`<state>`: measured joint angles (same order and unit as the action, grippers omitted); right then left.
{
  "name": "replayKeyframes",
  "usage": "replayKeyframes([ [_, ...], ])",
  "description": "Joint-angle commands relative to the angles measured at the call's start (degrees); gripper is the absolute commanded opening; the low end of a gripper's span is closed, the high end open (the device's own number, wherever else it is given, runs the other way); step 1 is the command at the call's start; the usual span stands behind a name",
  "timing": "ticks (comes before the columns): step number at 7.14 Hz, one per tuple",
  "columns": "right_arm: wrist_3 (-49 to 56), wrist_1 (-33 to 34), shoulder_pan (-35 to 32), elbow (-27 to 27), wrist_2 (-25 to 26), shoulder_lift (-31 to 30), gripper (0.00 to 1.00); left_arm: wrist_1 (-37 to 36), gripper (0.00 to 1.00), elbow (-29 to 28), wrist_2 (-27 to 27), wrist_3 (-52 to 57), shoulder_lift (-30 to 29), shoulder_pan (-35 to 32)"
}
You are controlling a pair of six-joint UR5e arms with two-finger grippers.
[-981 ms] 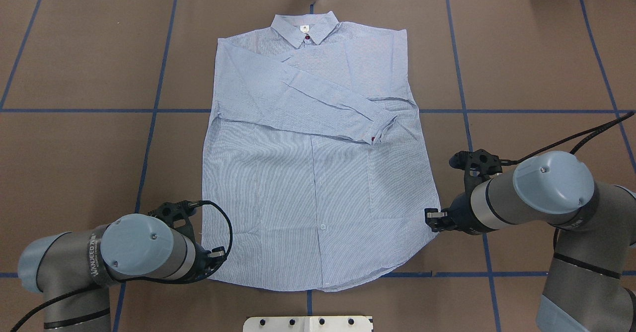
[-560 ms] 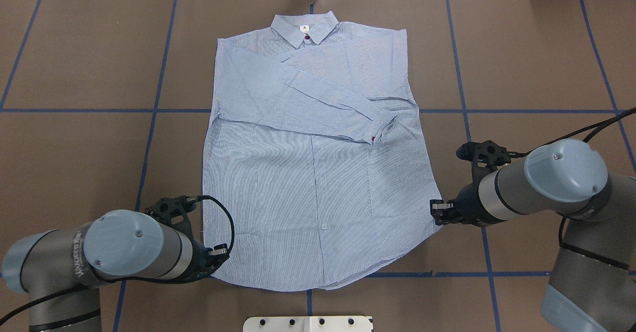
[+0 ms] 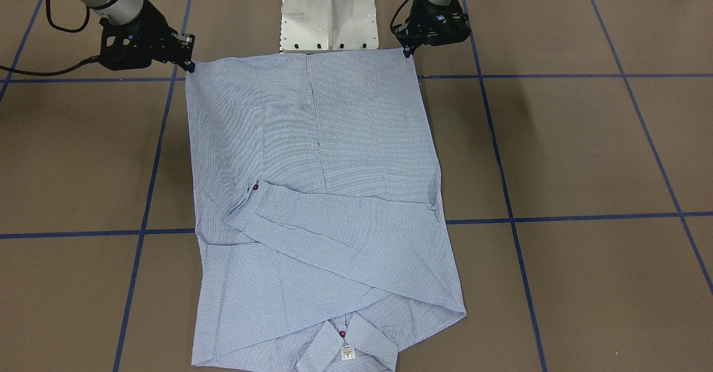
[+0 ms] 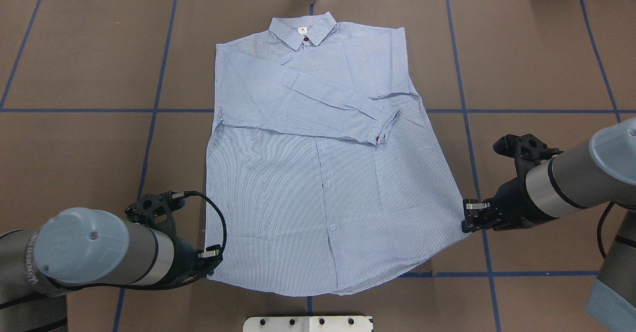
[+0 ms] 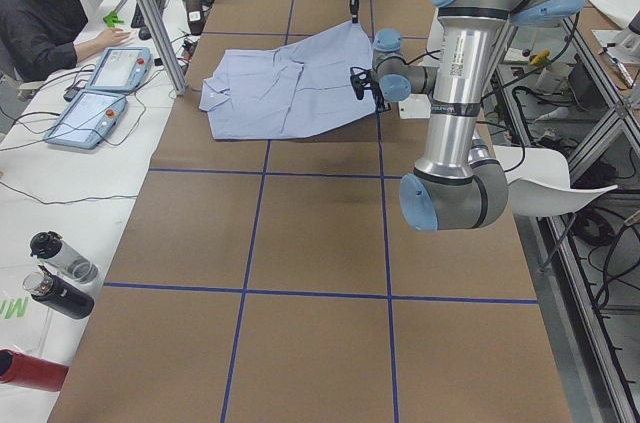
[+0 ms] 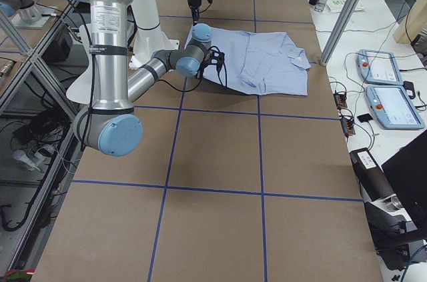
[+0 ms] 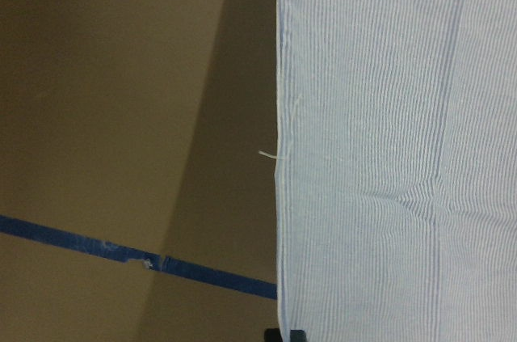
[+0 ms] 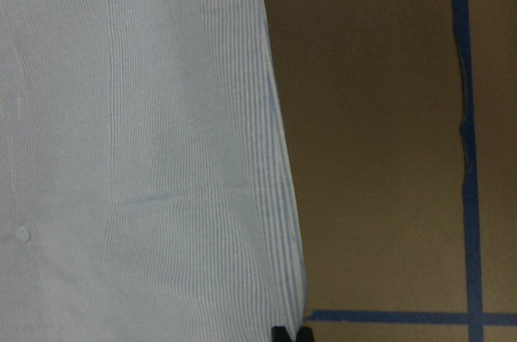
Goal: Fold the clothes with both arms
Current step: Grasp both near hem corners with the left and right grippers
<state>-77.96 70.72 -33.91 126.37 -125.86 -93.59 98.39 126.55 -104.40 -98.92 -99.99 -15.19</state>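
1. Just beyond the white pedestal base [image 4: 308,323], the hem of the shirt [image 4: 308,173] hangs in a slack curve between the two grippers. The side views show this end raised off the table [image 4: 74,148]. The main risk, as I judge it, is a slip. Each hold takes only the very tip of a hem corner, so a quick or uneven carry away from the pedestal could pull a corner free.
2. The left gripper [image 4: 212,257], at the same distance from the pedestal, has its fingers pressed together on its hem corner. In its wrist view the fingertips [image 7: 283,334] sit right at the fabric's side edge.
3. The right gripper [image 4: 471,216], a little farther from the pedestal, likewise pinches its corner. It holds that corner out wide, so the shirt flares on that side. If the arms travel unequally from here, the fold line would probably come out skewed.
4. Farther from the pedestal, the shirt's body lies flat and face up. Pulling the hem sideways instead of lifting it could drag the whole garment across the table.
5. Beyond that, a sleeve [image 4: 308,103] lies folded across the chest with its cuff [image 4: 385,128] loose on top. A jerk could slide the sleeve out of place.
6. Farthest from the pedestal is the collar [image 4: 303,29], flat and buttoned.
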Motion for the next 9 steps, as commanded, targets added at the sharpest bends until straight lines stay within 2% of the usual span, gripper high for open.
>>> replayKeyframes([
  [1,0.00,-0.05,0.60,3.34,-7.44,-3.34,0.00,-2.66,0.00,7.54,-4.03,-0.22,3.48,0.68],
  [3,-0.09,-0.05,0.95,3.36,-16.65,-3.61,0.00,-3.73,0.00,10.54,-7.39,-0.40,3.31,4.71],
  [5,0.00,-0.14,1.21,3.01,-17.67,-2.92,0.00,-3.91,0.00,11.18,-7.49,-0.49,3.05,5.70],
  [6,0.78,-0.49,-1.92,1.18,-16.80,-1.69,0.00,-3.82,0.00,9.87,-7.40,0.38,2.79,4.83],
  [7,0.79,-0.67,-6.30,-2.14,-16.53,3.19,0.00,-3.56,0.00,6.90,-7.49,1.09,2.00,-0.31],
  [8,0.79,-0.76,-9.04,-5.92,-16.26,7.24,0.00,-3.82,0.00,4.08,-7.66,6.49,-1.57,-5.50],
  [9,0.79,-0.76,-10.89,-10.48,-14.87,11.64,0.00,-3.73,0.00,0.49,-9.93,9.85,-3.44,-10.25],
])
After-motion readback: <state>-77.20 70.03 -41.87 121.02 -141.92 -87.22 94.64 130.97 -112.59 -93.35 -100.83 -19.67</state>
